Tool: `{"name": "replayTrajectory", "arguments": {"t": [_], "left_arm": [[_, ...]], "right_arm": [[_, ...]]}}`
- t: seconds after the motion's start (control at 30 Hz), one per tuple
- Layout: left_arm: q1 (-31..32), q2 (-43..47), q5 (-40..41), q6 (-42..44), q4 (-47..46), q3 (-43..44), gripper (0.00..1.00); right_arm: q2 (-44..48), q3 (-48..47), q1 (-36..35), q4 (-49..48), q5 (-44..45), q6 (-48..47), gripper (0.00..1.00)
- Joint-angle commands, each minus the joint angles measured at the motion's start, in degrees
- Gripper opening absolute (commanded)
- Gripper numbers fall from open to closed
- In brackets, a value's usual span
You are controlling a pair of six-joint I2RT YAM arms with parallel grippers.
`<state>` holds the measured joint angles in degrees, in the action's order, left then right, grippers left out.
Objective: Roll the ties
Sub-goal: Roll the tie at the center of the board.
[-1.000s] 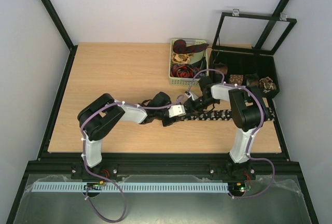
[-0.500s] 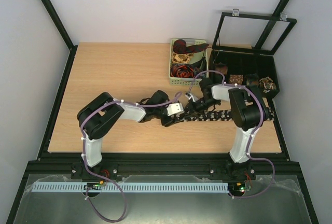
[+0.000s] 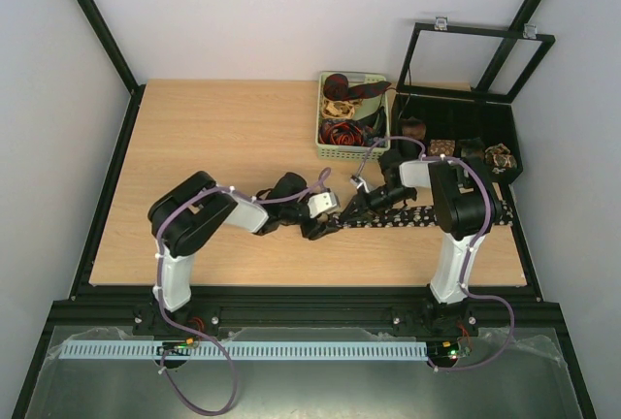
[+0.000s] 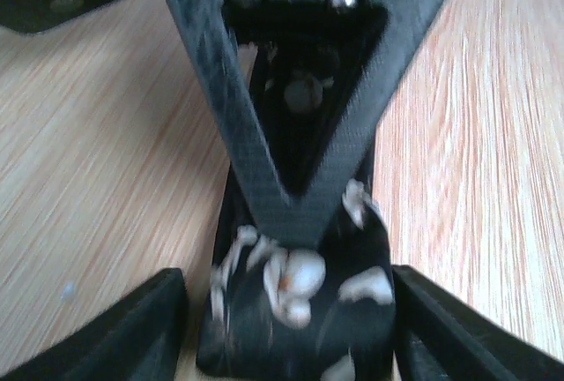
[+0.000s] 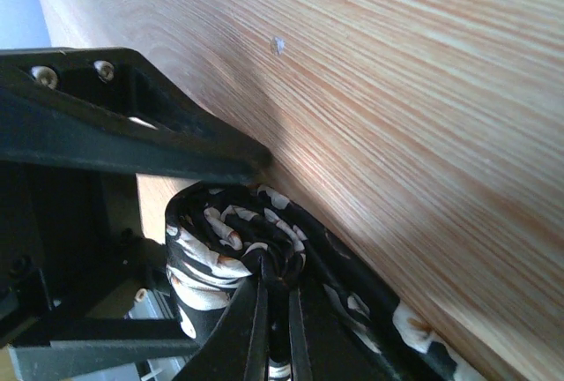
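Observation:
A black tie with white speckles lies as a strip across the right of the table, its left end rolled into a small coil. My right gripper is shut on the coil's centre, its thin fingers pinching the fabric; it also shows in the top view. My left gripper is open, one finger on each side of the coil, and meets the right gripper from the left. The right gripper's finger shows above the coil in the left wrist view.
A green basket at the back holds several loose ties in dark red and beige. A black compartment box with its lid up stands at the back right, with rolled ties in its front cells.
The left gripper has shifted a little to the left along the table with the coil between the grippers. The left wrist has drawn back slightly. The right gripper stays pinched on the tie.

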<state>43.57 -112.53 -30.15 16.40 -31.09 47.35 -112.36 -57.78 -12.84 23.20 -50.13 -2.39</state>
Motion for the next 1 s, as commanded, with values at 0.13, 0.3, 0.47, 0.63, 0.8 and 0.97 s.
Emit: {"name": "replayTrajectory", "arguments": {"t": [0.13,0.3,0.47,0.63,0.8,0.97], "left_arm": [[1.30,-4.53,2.08,0.71,-0.15,1.18,0.37],[-0.39,0.40,6.78,4.66,6.20,-2.99,0.33],[-0.12,1.69,9.42,6.45,10.77,-2.94,0.36],[0.50,0.22,11.23,6.16,13.80,0.01,0.39],[0.88,0.21,10.91,6.21,14.56,0.33,0.42],[1.07,0.07,10.77,6.63,15.41,0.36,0.43]], "right_arm": [[-3.57,1.93,0.40,-0.65,10.37,1.08,0.03],[-2.46,-1.80,0.42,-0.57,8.48,1.68,0.12],[0.63,-6.76,0.40,7.16,6.03,-0.64,0.36],[5.00,-5.26,-1.09,8.37,0.51,2.60,0.41],[4.45,-3.06,-4.06,5.42,-1.26,7.76,0.44],[2.65,-3.84,-5.54,5.52,1.89,6.97,0.45]]}}
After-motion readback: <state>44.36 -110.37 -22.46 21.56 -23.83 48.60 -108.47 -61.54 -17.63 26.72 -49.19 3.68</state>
